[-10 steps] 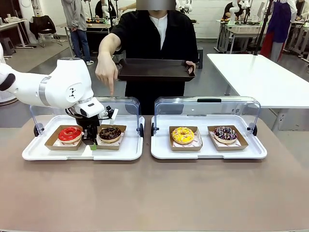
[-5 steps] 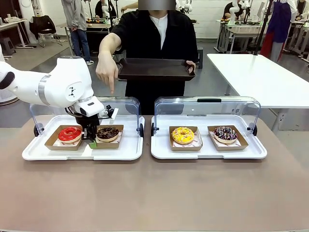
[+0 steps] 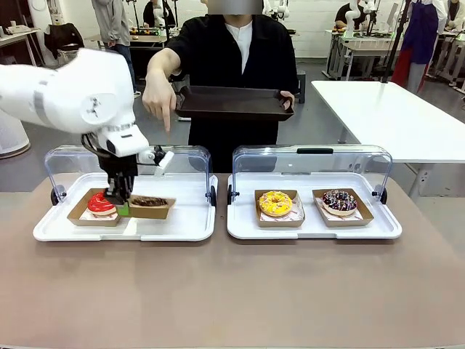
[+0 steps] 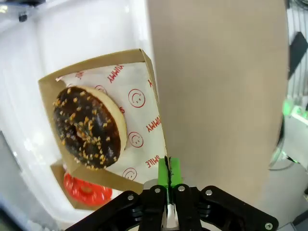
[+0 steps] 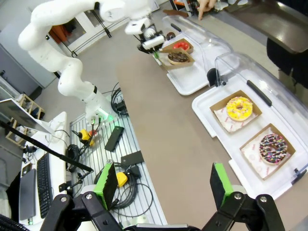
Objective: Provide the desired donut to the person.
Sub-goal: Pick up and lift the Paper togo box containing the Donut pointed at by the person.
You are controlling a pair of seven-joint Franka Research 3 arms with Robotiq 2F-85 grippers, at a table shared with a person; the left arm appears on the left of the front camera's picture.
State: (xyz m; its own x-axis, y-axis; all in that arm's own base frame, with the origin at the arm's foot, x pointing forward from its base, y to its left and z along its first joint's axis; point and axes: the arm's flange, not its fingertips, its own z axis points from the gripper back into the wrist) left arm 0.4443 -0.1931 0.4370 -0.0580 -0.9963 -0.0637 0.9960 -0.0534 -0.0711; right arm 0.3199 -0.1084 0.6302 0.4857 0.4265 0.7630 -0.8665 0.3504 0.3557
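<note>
Left gripper [image 3: 122, 209] pinches the box [image 3: 158, 211] rim at 9 o'clock, probably to keep off the donut [image 3: 149, 201] the person [image 3: 240, 65] points at; right gripper [image 5: 163, 185] gapes wide.

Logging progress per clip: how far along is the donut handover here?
Done: the person's hand points down toward the left display tray, and the left end effector is shut on the edge of the cardboard box with the chocolate donut. In hand: the box hangs raised above that tray. Left: carrying it to the dark tray the person holds. The right end effector is open, away from the donuts.
</note>
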